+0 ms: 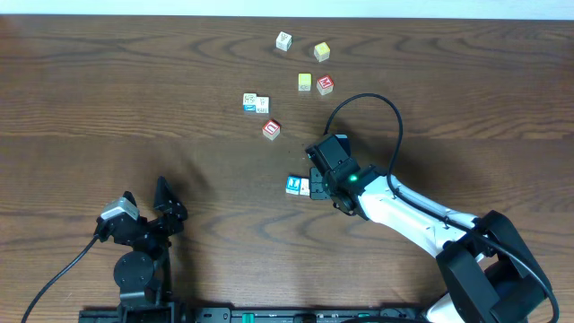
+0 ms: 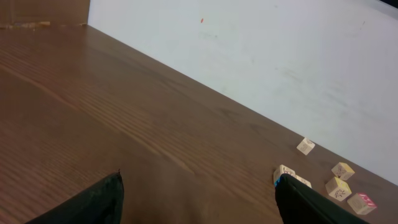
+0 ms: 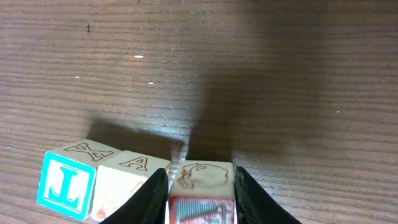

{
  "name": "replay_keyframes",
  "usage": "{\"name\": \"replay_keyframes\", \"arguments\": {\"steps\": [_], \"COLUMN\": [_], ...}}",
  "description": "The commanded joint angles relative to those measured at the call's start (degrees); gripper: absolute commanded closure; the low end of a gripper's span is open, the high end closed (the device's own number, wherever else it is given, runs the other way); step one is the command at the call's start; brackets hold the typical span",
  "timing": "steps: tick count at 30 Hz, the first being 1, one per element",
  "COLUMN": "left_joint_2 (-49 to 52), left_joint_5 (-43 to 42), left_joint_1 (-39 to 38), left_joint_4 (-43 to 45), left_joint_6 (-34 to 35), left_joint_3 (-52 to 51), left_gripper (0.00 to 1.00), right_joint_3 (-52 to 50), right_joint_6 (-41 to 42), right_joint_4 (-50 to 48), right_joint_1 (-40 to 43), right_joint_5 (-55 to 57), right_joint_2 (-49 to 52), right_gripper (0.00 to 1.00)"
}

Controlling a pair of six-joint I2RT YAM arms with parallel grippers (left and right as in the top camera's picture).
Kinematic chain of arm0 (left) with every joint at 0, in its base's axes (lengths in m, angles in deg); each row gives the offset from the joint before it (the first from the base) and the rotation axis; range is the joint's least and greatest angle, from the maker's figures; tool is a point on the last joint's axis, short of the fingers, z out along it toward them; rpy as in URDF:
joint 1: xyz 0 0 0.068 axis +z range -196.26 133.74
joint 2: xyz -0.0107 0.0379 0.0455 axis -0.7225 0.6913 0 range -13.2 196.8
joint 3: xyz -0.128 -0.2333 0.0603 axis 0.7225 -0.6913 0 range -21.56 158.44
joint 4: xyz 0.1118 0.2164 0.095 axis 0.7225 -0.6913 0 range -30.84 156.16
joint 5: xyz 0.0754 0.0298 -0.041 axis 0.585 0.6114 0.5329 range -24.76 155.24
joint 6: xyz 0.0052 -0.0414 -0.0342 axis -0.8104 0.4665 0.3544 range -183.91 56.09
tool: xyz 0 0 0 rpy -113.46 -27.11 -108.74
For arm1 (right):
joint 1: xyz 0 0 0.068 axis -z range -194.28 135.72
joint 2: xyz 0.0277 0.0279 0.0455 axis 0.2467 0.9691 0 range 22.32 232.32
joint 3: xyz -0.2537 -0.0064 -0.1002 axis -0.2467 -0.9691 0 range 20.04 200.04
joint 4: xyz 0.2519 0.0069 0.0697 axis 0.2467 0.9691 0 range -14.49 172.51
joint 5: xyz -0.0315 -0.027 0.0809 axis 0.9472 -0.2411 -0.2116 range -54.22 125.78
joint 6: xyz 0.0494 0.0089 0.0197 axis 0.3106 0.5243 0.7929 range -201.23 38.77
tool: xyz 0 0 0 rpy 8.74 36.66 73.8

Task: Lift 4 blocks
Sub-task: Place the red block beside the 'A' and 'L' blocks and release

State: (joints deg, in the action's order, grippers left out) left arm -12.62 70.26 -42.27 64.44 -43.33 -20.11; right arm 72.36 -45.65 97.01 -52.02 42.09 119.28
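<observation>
Near the table middle, the right gripper flanks a likely light, hard red block by its flat sides; grip unclear. The left gripper gapes.

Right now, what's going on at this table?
The right gripper is down at the table with its fingers closely flanking a red-faced block. That block sits at the end of a short row beside an A block and a blue L block. All three rest on the wood, and whether the fingers are squeezing is unclear. The left gripper hangs open and empty, well away. The other blocks lie scattered farther up.
</observation>
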Motion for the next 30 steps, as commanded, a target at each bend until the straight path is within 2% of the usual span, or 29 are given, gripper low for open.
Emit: {"name": "replay_keyframes", "arguments": {"steps": [1,21,25,30], "left_joint_2": [-0.3,-0.3,-0.3,-0.3], "left_joint_5": [0.5,0.5,0.5,0.5], "left_joint_1": [-0.2,-0.2,-0.2,-0.2], "left_joint_4": [-2.1,-2.1,-2.1,-2.1], "left_joint_6": [-0.2,-0.2,-0.2,-0.2], "left_joint_3": [-1.2,-1.2,-1.2,-1.2], "left_gripper": [0.22,0.21,0.21,0.22], "right_joint_3": [0.0,0.1,0.3,1.7], "right_joint_6": [0.6,0.6,0.6,0.6], "right_joint_4": [-0.2,-2.9,-2.8,-2.0], "right_joint_1": [-0.6,-0.5,0.0,2.6], "right_joint_5": [1.2,3.3,3.8,4.5], "right_joint_2": [0.1,0.1,0.1,0.1], "right_gripper": [0.66,0.62,0.73,0.80]}}
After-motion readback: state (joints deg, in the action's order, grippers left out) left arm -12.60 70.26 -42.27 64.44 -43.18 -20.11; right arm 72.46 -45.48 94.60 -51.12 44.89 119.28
